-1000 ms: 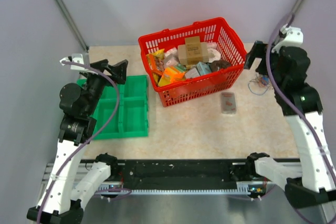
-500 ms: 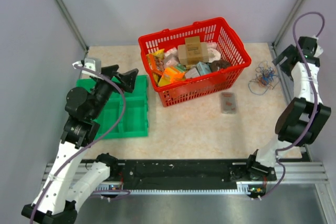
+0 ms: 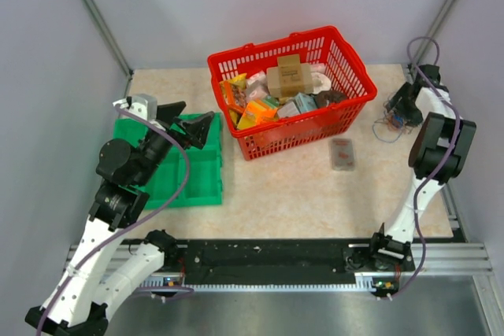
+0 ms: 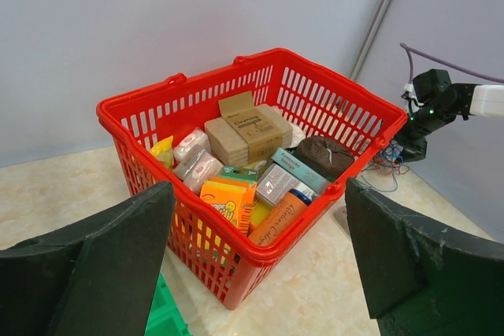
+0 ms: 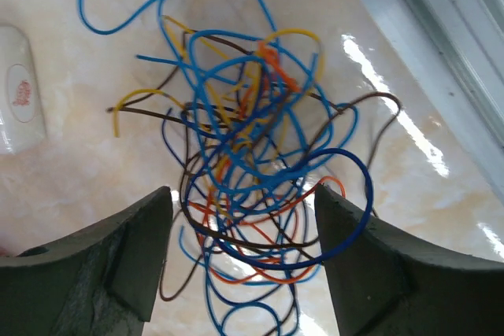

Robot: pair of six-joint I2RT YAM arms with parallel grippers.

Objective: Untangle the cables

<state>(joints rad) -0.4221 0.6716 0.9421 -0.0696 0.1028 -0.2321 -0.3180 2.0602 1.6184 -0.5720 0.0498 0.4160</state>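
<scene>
The cables (image 5: 252, 155) are a loose tangle of thin blue, orange, yellow and brown wires (image 3: 391, 120) on the beige table, right of the basket. My right gripper (image 5: 242, 194) reaches down over the tangle's near part, and its jaws stand apart with several loops between them, not pinched. From above, the right gripper (image 3: 400, 108) sits at the table's far right edge. My left gripper (image 3: 193, 120) hovers open over the green bin, facing the basket, with nothing between its fingers (image 4: 118, 249). The left wrist view shows the cables (image 4: 386, 159) far off under the right arm.
A red basket (image 3: 346, 49) full of boxes and packets stands at the middle back. A green divided bin (image 3: 197, 182) lies at the left. A small white packet (image 3: 342, 153) lies in front of the basket. A metal rail (image 5: 441, 45) runs close beside the tangle.
The right arm has swung down from a raised pose, and its gripper now sits over the tangle. The left gripper has moved right, closer to the basket.
</scene>
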